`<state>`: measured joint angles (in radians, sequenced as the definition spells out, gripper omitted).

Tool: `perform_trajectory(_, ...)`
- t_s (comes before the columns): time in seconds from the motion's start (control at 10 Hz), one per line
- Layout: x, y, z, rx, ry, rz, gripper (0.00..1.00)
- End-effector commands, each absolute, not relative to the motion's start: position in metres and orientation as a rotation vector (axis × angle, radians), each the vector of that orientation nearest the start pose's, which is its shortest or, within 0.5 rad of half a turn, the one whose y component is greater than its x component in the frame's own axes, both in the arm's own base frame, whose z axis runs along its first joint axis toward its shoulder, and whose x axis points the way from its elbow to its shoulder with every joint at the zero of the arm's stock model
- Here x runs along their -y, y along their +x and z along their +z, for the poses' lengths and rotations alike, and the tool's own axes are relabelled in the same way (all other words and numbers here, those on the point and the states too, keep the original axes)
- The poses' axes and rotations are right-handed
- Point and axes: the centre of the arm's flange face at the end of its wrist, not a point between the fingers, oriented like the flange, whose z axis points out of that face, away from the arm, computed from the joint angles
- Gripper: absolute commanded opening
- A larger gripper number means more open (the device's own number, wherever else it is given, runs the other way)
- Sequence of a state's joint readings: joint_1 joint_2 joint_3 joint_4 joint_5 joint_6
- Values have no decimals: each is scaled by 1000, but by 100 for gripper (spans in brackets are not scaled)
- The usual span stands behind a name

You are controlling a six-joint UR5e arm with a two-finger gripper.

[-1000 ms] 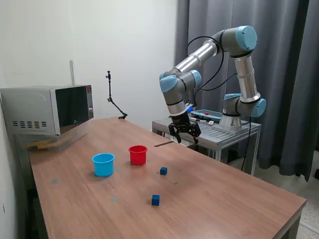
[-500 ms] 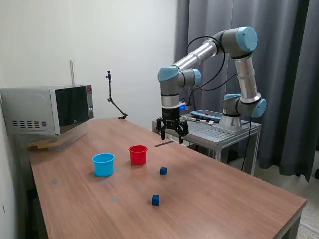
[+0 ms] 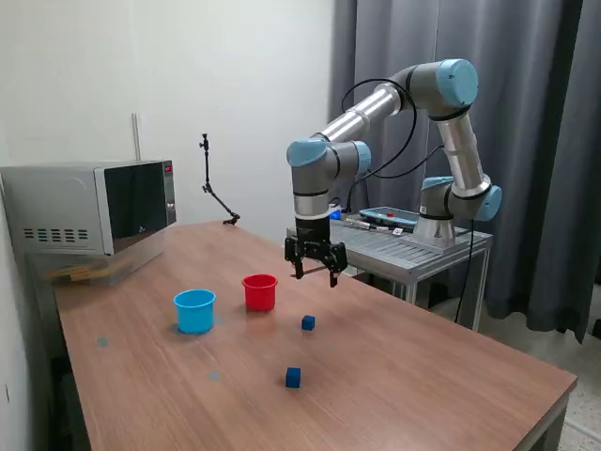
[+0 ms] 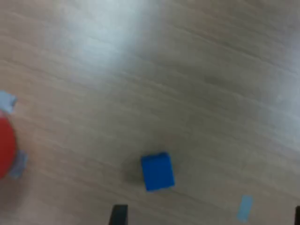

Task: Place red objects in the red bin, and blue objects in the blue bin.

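Two small dark blue cubes lie on the wooden table: one (image 3: 308, 322) to the right of the red cup (image 3: 260, 292) in the exterior view, the other (image 3: 293, 377) nearer the front. The light blue cup (image 3: 194, 310) stands left of the red cup. My gripper (image 3: 316, 275) hangs open and empty above the table, a little above and behind the first blue cube. The wrist view shows that cube (image 4: 157, 171) on the wood and an edge of the red cup (image 4: 5, 140). No red cubes show.
A microwave (image 3: 89, 207) sits at the table's far left corner in the exterior view. Behind the table stands a metal cart (image 3: 413, 246) carrying the arm's base. A thin black stand (image 3: 214, 193) rises at the back edge.
The gripper has swung toward the exterior view's left, from beside the metal cart to above the table near the red cup. The cubes and cups have not moved.
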<state>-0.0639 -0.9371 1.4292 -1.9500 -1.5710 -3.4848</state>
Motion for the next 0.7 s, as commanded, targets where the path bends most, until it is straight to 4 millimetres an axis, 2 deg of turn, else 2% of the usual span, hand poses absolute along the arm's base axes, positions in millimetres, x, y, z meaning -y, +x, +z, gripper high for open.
perform_trajectory(0.0,94,-681,187,-1822,-2430,-222,100)
perform_trajectory(0.6,94,-681,180,-1814,-2397,-259,100)
